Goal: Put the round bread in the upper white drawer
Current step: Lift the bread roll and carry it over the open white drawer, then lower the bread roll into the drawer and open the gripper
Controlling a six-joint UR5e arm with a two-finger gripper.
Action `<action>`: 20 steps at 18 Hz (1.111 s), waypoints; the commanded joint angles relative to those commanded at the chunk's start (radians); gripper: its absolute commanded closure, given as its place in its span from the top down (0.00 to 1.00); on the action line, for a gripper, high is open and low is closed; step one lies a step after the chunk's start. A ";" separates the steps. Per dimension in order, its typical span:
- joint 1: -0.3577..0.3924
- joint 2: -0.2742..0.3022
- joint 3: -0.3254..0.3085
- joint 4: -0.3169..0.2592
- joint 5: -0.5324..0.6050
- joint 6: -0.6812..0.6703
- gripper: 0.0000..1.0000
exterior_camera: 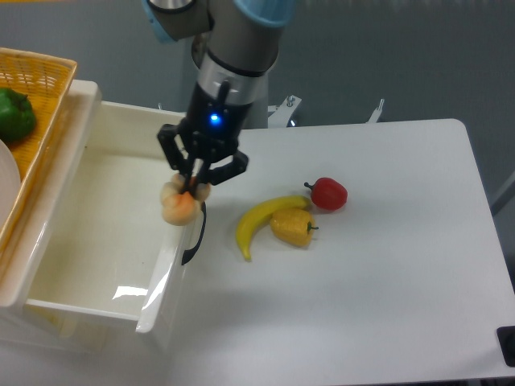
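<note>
The round bread [179, 206] is a small orange-tan bun with peach patches. My gripper [193, 187] is shut on it and holds it above the front panel of the upper white drawer [96, 233], right over the drawer's right wall near the curved black handle [195, 237]. The drawer is pulled open and its glossy white inside shows nothing in it. The bun's top is partly hidden by the fingers.
A yellow banana [261, 221], a lumpy yellow pepper [293, 227] and a red pepper [327, 194] lie on the white table [386, 265] right of the drawer. A woven wicker basket [40, 88] with a green vegetable [14, 114] sits on top at the upper left.
</note>
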 joint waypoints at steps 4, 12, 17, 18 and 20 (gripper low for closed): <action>-0.034 -0.006 -0.002 0.000 0.000 0.000 0.05; -0.090 -0.035 -0.020 0.005 0.002 0.003 0.11; -0.114 -0.048 -0.021 0.009 0.005 0.011 0.49; -0.115 -0.048 -0.021 0.011 0.005 0.012 0.59; -0.117 -0.049 -0.021 0.012 0.005 0.018 0.75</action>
